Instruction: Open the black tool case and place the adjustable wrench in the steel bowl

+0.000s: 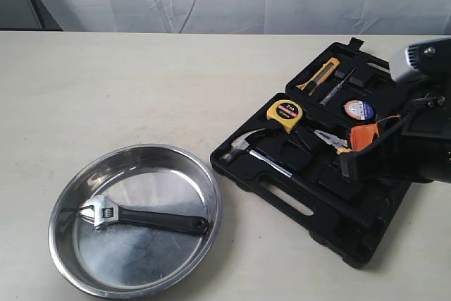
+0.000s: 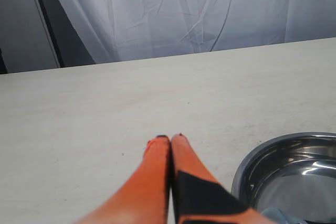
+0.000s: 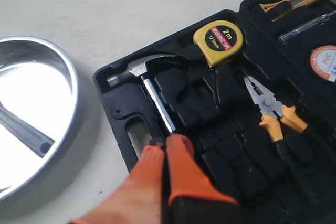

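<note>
The black tool case (image 1: 282, 189) lies open on the right of the table, its lid (image 1: 350, 53) folded back. The adjustable wrench (image 1: 141, 217) lies flat inside the steel bowl (image 1: 55, 225) at front left, its silver head to the left. My right gripper (image 3: 165, 142) is shut on nothing and hovers over the case (image 3: 119, 113) near its slot handle; in the exterior view it (image 1: 361, 139) is at the right. My left gripper (image 2: 170, 139) is shut and empty over bare table beside the bowl's rim (image 2: 251, 167). It is out of the exterior view.
Still in the case are a claw hammer (image 1: 243, 147), a yellow tape measure (image 1: 284, 114), orange-handled pliers (image 1: 328, 139), a utility knife (image 1: 317, 75) and a tape roll (image 1: 359, 109). A white curtain hangs behind the table.
</note>
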`<state>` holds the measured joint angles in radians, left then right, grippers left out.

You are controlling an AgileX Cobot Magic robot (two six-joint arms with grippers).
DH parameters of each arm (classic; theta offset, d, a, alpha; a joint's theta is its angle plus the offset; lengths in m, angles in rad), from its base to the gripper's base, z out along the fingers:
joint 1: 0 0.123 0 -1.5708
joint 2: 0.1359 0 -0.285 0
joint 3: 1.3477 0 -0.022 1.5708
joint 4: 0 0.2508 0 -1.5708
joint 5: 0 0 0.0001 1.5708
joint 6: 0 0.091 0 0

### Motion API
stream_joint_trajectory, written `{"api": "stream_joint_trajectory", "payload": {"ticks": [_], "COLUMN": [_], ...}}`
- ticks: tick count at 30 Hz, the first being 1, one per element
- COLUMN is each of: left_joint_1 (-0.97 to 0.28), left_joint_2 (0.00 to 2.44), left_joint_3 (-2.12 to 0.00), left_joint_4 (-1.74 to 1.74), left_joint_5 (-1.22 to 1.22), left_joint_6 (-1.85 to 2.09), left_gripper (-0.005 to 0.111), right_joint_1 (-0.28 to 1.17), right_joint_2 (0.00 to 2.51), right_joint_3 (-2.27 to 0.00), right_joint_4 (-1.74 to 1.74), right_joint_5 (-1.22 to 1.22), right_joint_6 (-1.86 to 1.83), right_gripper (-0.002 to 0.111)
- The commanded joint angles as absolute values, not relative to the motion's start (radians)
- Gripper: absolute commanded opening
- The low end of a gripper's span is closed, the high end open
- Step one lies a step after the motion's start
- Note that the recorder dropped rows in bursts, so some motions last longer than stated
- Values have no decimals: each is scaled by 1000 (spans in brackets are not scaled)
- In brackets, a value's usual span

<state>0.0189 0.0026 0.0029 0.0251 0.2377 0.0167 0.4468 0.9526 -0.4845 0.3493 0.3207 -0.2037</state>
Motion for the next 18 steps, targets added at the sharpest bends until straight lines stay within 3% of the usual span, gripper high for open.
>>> {"api": "stream_joint_trajectory", "payload": {"ticks": [1, 11, 18], "left_joint_1": [19, 19, 19], "left_joint_2": [0, 0, 0], "left_joint_3": [0, 0, 0], "left_joint_4": [29, 29, 29], "left_joint_5": [231, 231, 231], "left_joint_6": [11, 11, 11], "left_gripper": [0, 0, 0], "right_joint_1": [442, 174, 151], "right_joint_2": [853, 415, 301], "right_joint_3": [-482, -482, -470], "right_joint_4": [340, 245, 207], "right_joint_5": [321, 307, 454], "right_joint_6": [-204, -210, -210], "right_gripper": [-1, -1, -1]}}
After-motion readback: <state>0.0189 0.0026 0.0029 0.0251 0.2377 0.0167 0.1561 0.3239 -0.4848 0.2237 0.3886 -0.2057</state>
